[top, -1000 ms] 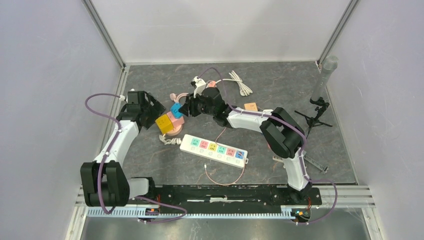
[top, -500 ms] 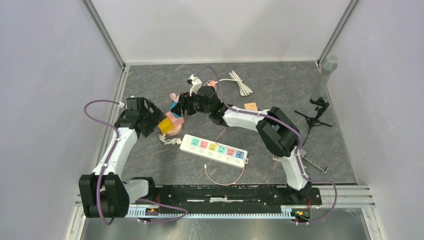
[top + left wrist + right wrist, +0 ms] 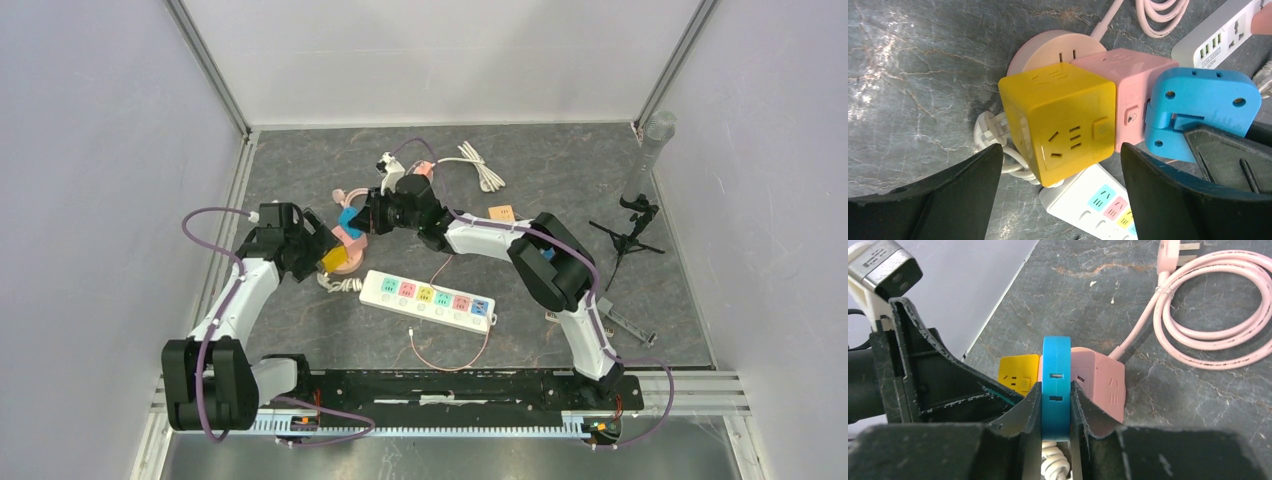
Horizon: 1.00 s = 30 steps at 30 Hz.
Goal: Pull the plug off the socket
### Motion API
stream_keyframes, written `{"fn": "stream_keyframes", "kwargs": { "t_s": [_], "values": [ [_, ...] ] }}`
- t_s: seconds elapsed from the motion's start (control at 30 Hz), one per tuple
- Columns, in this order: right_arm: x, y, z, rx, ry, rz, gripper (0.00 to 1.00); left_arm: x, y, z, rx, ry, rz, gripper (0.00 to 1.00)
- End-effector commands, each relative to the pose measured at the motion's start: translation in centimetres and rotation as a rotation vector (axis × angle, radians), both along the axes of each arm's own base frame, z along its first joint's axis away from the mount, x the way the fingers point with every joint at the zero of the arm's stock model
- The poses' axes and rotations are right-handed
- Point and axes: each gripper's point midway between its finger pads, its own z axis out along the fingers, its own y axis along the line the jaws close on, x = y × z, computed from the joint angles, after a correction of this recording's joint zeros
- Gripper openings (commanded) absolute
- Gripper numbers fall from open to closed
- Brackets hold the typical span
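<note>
Blue plug (image 3: 1056, 385) is still seated against the side of a pink cube socket (image 3: 1098, 377), near the far left part of the grey stone-patterned worktop (image 3: 560, 170). The right pincer (image 3: 1055, 391) is clenched on the plug, one finger pressed to each flat face. A yellow cube socket (image 3: 1063, 130) sits tight against the pink one on the side away from the plug, and both rest on a round pink base (image 3: 1048, 50).

The left pincer (image 3: 1062, 150) is released, its two dark fingers (image 3: 948, 190) spread wide with the yellow cube between them; the wrist view shows a gap on each side and no contact.

From above, the two arms meet over this cluster, the left pincer (image 3: 318, 250) on its near left and the right pincer (image 3: 362, 222) on its far right. A white power strip (image 3: 428, 300) with coloured outlets lies just beside the cluster on the near side. A pink cable (image 3: 1208, 305) lies coiled beyond the sockets.
</note>
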Motion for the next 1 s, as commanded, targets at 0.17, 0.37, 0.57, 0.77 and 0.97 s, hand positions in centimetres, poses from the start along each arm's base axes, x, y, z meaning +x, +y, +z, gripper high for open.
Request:
{"fn": "stream_keyframes", "kwargs": {
  "t_s": [0.17, 0.37, 0.57, 0.77, 0.97],
  "values": [
    [-2.9, -2.0, 0.0, -0.111, 0.07, -0.014, 0.11, 1.3, -1.2, 0.7, -0.102, -0.094, 0.042, 0.92],
    [-3.1, -1.7, 0.5, -0.133, 0.052, -0.033, 0.17, 0.9, -1.8, 0.3, -0.131, -0.081, 0.015, 0.92],
    [-2.4, -0.9, 1.8, -0.082, -0.04, -0.014, 0.42, 0.1, -2.2, -0.8, -0.149, -0.051, 0.009, 0.89],
    [-1.8, -0.5, 2.7, -0.039, -0.084, -0.019, 0.37, -0.9, -2.1, -2.4, -0.148, 0.004, 0.014, 0.8],
    [-1.9, -0.5, 3.0, -0.017, -0.078, -0.026, 0.04, -1.7, -1.2, -3.7, -0.099, 0.064, 0.048, 0.79]
  ]
}}
